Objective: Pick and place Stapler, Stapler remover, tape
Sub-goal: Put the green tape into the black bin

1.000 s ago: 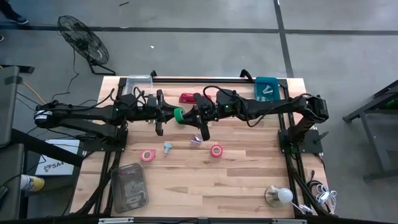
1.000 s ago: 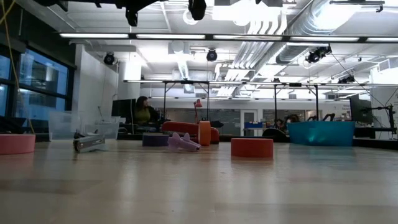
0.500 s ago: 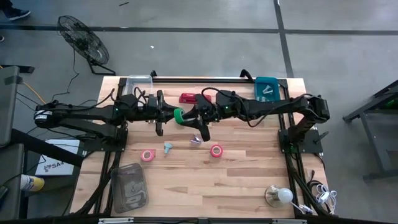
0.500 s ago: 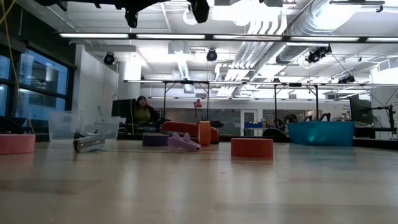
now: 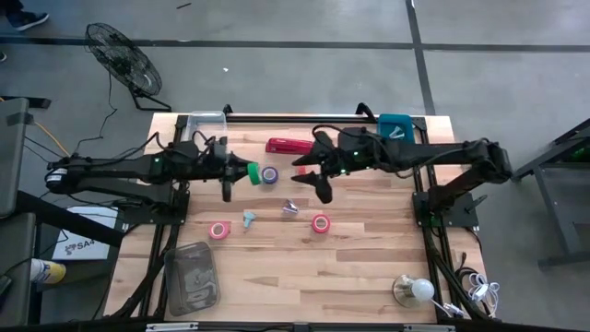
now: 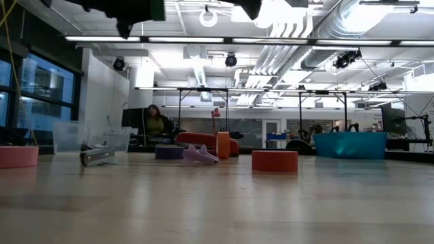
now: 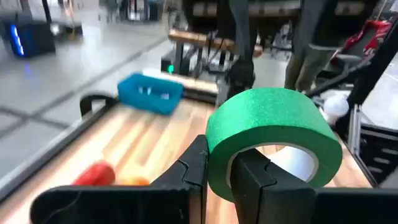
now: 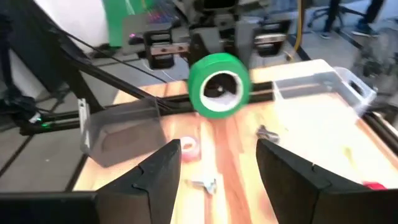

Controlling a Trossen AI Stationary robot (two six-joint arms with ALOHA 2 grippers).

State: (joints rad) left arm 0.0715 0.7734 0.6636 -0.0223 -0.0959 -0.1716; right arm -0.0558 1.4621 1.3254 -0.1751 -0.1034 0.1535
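Observation:
My left gripper (image 5: 241, 172) is shut on a green tape roll (image 5: 252, 172) above the table's far middle. My right gripper (image 5: 312, 177) stands open a little to its right, its fingers (image 8: 158, 174) facing the green tape roll (image 8: 219, 84) without touching it. A purple tape roll (image 5: 269, 174) lies flat between the two grippers. The red stapler (image 5: 287, 145) lies beyond it. A pink tape roll (image 5: 218, 230) and a red one (image 5: 320, 222) lie flat nearer the middle. A small staple remover and a small light-blue plastic piece lie between them. My left gripper holds the green roll by its ring wall (image 7: 217, 177), one finger (image 7: 249, 174) inside the open centre and one (image 7: 194, 165) outside. The fingers reach level from the table's left. The roll is lifted clear of the table, its open centre facing the right gripper.
A clear bin (image 5: 205, 123) stands at the far left and a teal bin (image 5: 396, 129) at the far right. A clear lidded container (image 5: 192, 277) lies near the front left. A lamp bulb (image 5: 415, 290) sits at the front right corner.
My right gripper has opened, let go of the green roll and drawn back toward the table's right edge. My left gripper has kept its hold and carried the roll a little toward the left edge. The purple roll beneath them has come into sight.

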